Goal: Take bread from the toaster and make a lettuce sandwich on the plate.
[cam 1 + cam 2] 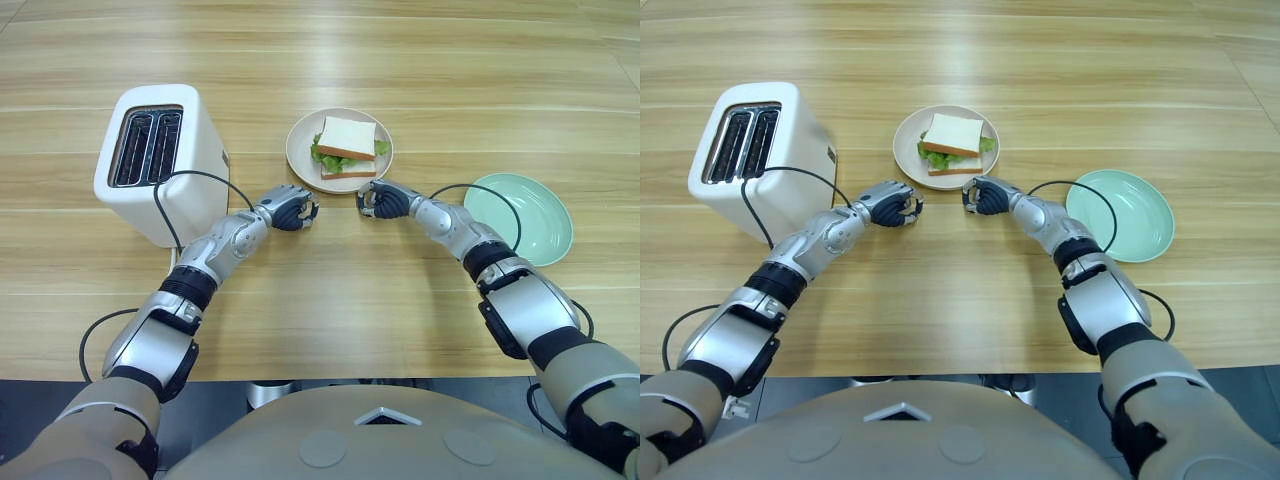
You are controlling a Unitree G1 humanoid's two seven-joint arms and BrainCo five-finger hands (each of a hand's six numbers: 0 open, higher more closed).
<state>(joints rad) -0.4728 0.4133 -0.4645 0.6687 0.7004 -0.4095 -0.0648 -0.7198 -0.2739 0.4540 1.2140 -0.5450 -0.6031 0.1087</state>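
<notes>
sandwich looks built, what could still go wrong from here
The curled left hand and right hand sit close to the round beige plate; a forward nudge might shove it or tip the white-bread lettuce sandwich. The left arm's black cable crosses the white toaster and might snag.

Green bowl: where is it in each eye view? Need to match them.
Left eye view: green bowl right of centre, mid-height, toward the right edge.
Right eye view: green bowl right of centre, mid-height, nearer the middle.
Shared landmark: the sandwich, up and left of the bowl in both.
</notes>
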